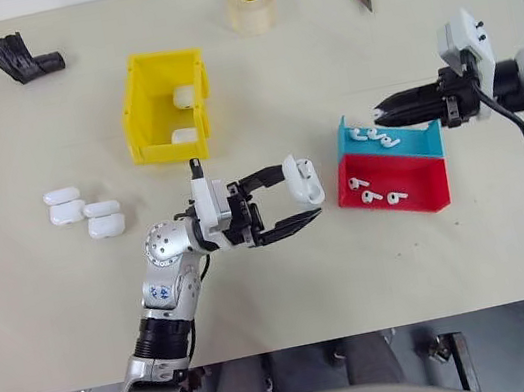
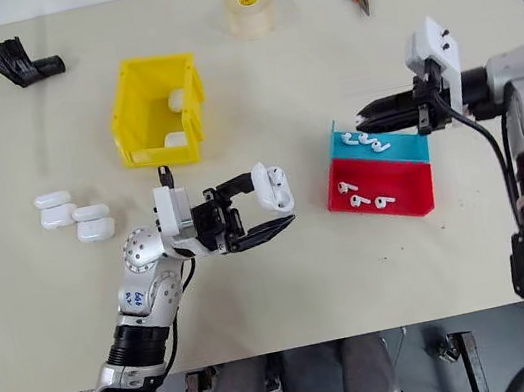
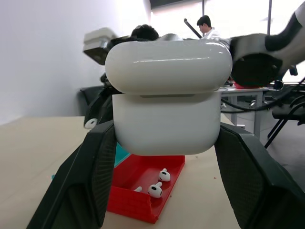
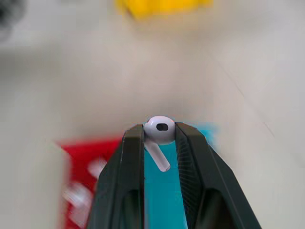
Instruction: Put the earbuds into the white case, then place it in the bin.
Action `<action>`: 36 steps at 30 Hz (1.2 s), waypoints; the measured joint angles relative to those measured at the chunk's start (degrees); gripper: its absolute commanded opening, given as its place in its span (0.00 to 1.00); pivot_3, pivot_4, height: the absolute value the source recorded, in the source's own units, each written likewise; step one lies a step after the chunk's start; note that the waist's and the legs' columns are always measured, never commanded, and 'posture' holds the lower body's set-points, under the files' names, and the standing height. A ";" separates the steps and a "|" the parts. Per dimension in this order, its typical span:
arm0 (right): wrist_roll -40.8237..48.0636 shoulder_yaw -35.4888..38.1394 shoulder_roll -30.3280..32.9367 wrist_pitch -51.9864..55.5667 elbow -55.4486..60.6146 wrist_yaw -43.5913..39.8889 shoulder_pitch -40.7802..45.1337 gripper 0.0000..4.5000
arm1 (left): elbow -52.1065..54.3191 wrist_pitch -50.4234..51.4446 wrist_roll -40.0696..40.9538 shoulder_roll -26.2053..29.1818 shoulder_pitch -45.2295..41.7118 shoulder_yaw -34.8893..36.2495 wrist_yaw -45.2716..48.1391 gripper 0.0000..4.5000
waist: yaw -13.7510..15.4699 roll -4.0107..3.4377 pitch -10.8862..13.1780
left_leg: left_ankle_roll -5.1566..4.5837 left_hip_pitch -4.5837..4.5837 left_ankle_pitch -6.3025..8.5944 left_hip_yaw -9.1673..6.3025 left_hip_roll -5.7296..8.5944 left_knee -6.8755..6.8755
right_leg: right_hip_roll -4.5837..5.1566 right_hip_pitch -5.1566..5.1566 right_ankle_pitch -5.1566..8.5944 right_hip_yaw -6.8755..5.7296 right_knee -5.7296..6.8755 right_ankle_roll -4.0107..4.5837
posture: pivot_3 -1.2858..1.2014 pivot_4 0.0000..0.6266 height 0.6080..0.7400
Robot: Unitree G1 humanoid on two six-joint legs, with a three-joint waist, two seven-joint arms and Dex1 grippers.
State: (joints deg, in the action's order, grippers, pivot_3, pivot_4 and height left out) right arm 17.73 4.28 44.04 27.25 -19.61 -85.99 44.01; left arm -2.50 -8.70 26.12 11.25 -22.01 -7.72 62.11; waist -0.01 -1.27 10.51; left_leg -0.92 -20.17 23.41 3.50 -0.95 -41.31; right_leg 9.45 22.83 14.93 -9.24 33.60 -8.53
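The left gripper clamps a small glossy white rounded earbud case between its two black fingers, the hinged lid flipped open; the case sits right at the fingertips, above the bare beige tabletop. The right gripper has its jaws narrowed on a tiny glossy white earbud, pinched by its rounded head at the very tips, the short stem hanging down between the fingers. Just below those tips lies a shallow blue plastic tray holding more earbuds (its neighbour, a shallow red plastic tray, touches it and holds others). The two grippers point toward each other, well apart. The bright yellow open-top plastic bin stands beyond the left jaws, with two white cases inside. Two spare white cases lie clustered behind the left wrist.
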 measured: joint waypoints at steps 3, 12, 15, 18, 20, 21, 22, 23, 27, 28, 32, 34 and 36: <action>16.32 8.73 -7.73 14.01 14.73 6.97 -8.56 0.13 | -0.01 0.44 0.49 0.08 -0.14 0.05 0.12 0.65 | 0.15 0.01 -0.01 | 0.00 0.01 0.00 -0.12 -0.03 0.02 | 0.00 0.00 0.00 -0.06 0.05 0.00 | 0.52 0.24 1.00; 44.27 14.32 -16.69 32.69 35.51 26.35 -18.51 0.13 | 0.01 1.93 0.64 0.77 -0.38 0.02 0.33 0.65 | 0.27 0.01 -0.01 | 0.00 0.02 0.00 -0.11 0.03 0.02 | 0.01 0.00 0.00 -0.02 0.05 0.00 | 0.52 0.24 1.00; 48.00 13.74 -18.05 33.15 38.06 29.86 -21.49 0.13 | 0.00 2.37 0.65 0.79 -0.68 0.07 0.32 0.65 | 0.29 0.01 -0.01 | 0.00 0.02 0.00 -0.09 0.05 0.02 | 0.01 0.00 0.00 0.00 0.04 0.00 | 0.52 0.24 1.00; 49.13 12.27 -18.77 32.46 39.78 32.53 -22.71 0.13 | 0.00 2.51 0.65 0.65 -1.49 0.07 0.33 0.65 | 0.13 0.01 -0.01 | 0.00 0.04 0.00 -0.07 0.04 0.05 | 0.00 0.00 0.00 0.00 0.04 0.00 | 0.52 0.24 1.00; 48.99 11.45 -19.45 31.06 39.90 33.68 -23.14 0.13 | 0.00 2.55 0.66 0.44 -1.86 0.05 0.33 0.65 | 0.07 0.01 -0.01 | 0.00 0.05 0.00 -0.05 0.05 0.05 | 0.01 0.00 0.00 0.01 0.04 0.00 | 0.52 0.24 1.00; 48.74 11.00 -19.49 30.27 39.88 34.08 -23.32 0.13 | -0.01 2.58 0.66 0.45 -1.86 0.06 0.32 0.65 | 0.08 0.01 -0.01 | 0.00 0.06 0.00 -0.05 0.05 0.05 | 0.00 0.00 0.00 0.02 0.04 0.00 | 0.52 0.24 1.00; 48.59 10.67 -19.50 29.74 39.85 34.31 -23.42 0.13 | 0.00 2.60 0.66 0.44 -1.86 0.06 0.32 0.65 | 0.09 0.02 -0.01 | 0.00 0.05 0.00 -0.05 0.05 0.05 | 0.00 0.00 0.00 0.01 0.04 0.00 | 0.52 0.24 1.00; 48.25 10.20 -19.50 28.88 39.80 34.39 -23.69 0.13 | -0.01 2.64 0.66 0.42 -1.86 0.05 0.32 0.65 | 0.12 0.02 -0.01 | 0.00 0.06 0.00 -0.05 0.05 0.05 | 0.01 0.00 0.00 0.01 0.04 0.00 | 0.52 0.24 1.00; 46.74 8.66 -19.44 26.44 39.28 33.93 -25.15 0.13 | -0.03 2.85 0.66 0.30 -1.85 0.06 0.16 0.65 | 0.10 0.02 -0.01 | 0.00 0.05 0.00 -0.04 0.05 0.05 | 0.00 0.00 0.00 0.01 0.04 0.00 | 0.52 0.24 1.00; 46.37 8.30 -19.29 25.83 39.24 33.51 -25.41 0.13 | -0.04 2.96 0.65 0.29 -1.85 0.06 0.15 0.65 | 0.08 0.02 -0.01 | 0.00 0.06 0.00 -0.04 0.04 0.06 | 0.00 0.00 0.00 0.02 0.04 0.00 | 0.52 0.24 1.00; 45.19 7.06 -18.68 23.44 39.22 32.10 -26.46 0.13 | -0.18 3.20 0.56 0.38 -1.78 0.01 0.21 0.65 | 0.14 0.02 -0.01 | 0.00 0.06 0.00 -0.04 0.05 0.06 | 0.00 0.00 0.00 0.01 0.04 0.00 | 0.52 0.24 1.00; 44.87 6.53 -18.45 22.48 39.21 31.81 -26.74 0.13 | -0.22 3.23 0.54 0.38 -1.75 0.01 0.21 0.65 | 0.13 0.02 -0.01 | 0.00 0.06 0.00 -0.04 0.05 0.06 | 0.01 0.00 0.00 0.01 0.04 0.00 | 0.52 0.24 1.00; 44.13 5.86 -17.98 21.27 39.21 31.51 -26.95 0.13 | -0.28 3.26 0.50 0.42 -1.72 0.00 0.22 0.65 | 0.12 0.02 -0.01 | 0.00 0.06 0.00 -0.04 0.04 0.06 | 0.00 0.00 0.00 0.01 0.04 0.00 | 0.52 0.24 1.00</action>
State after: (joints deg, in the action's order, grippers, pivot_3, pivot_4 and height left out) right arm 61.86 10.14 26.07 48.52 19.60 -54.48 17.07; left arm -2.78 -5.44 26.62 11.66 -23.73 -7.72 62.33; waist 0.11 -1.25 10.50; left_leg -0.91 -20.12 23.41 3.46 -0.90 -41.25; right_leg 9.46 22.83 14.93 -9.23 33.64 -8.53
